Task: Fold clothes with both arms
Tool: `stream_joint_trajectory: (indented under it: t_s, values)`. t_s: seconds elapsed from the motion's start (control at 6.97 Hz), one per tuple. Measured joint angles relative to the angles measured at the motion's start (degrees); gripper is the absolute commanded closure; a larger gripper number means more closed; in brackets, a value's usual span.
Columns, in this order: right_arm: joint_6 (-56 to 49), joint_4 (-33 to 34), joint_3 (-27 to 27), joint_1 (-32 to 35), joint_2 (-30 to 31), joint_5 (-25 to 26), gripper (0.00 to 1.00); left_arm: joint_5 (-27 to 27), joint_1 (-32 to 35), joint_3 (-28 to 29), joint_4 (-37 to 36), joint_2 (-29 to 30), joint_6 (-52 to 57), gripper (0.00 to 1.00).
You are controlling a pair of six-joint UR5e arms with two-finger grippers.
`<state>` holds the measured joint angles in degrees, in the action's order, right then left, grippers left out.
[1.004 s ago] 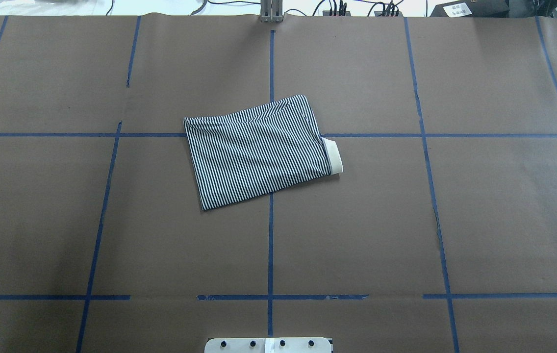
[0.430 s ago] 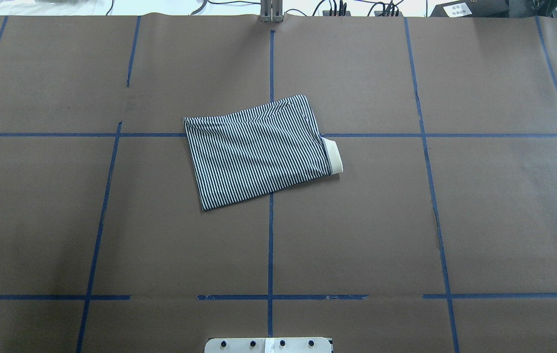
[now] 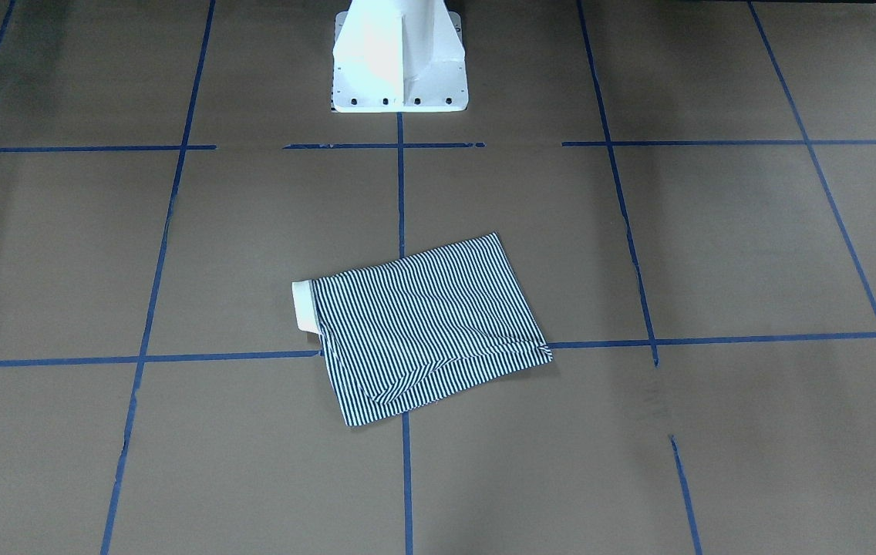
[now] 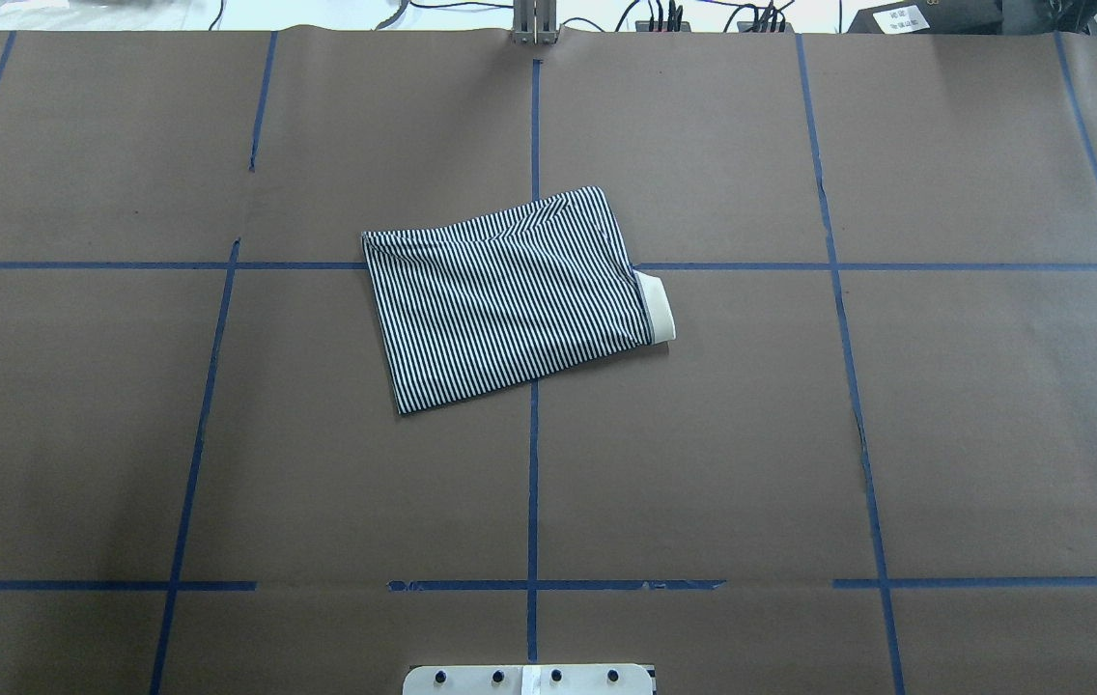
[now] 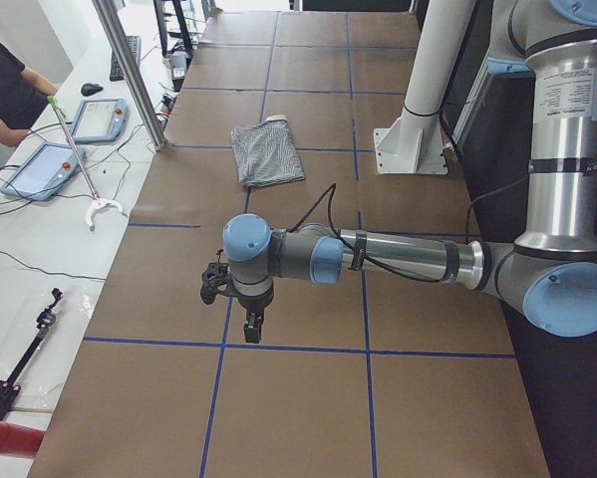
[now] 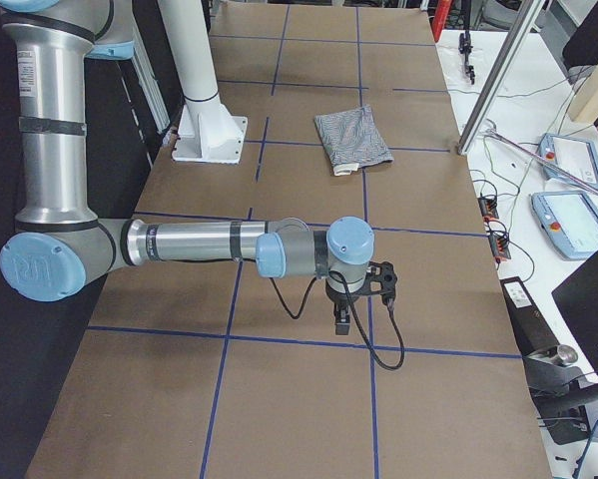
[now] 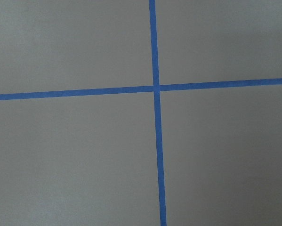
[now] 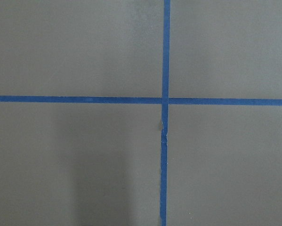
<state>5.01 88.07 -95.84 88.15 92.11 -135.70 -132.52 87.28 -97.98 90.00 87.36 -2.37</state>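
We see the striped polo shirt [image 4: 510, 299] folded into a tilted rectangle at the middle of the table [image 4: 896, 434], its cream collar [image 4: 660, 307] poking out on the right. The left gripper [image 5: 252, 325] hangs far off to the left and the right gripper [image 6: 342, 321] far off to the right, both pointing down over the blue tape lines [image 6: 308, 339]. Nothing shows in either, though we cannot tell how far they are parted.
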Motion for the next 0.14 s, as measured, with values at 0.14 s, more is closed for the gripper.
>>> stream_joint_trajectory:
  t_s: [0.14]
  values:
    - [0.00,0.00,0.04,0.00,0.00,0.00,0.00,-0.02,0.00,-0.01,0.00,0.00,0.00,0.00]
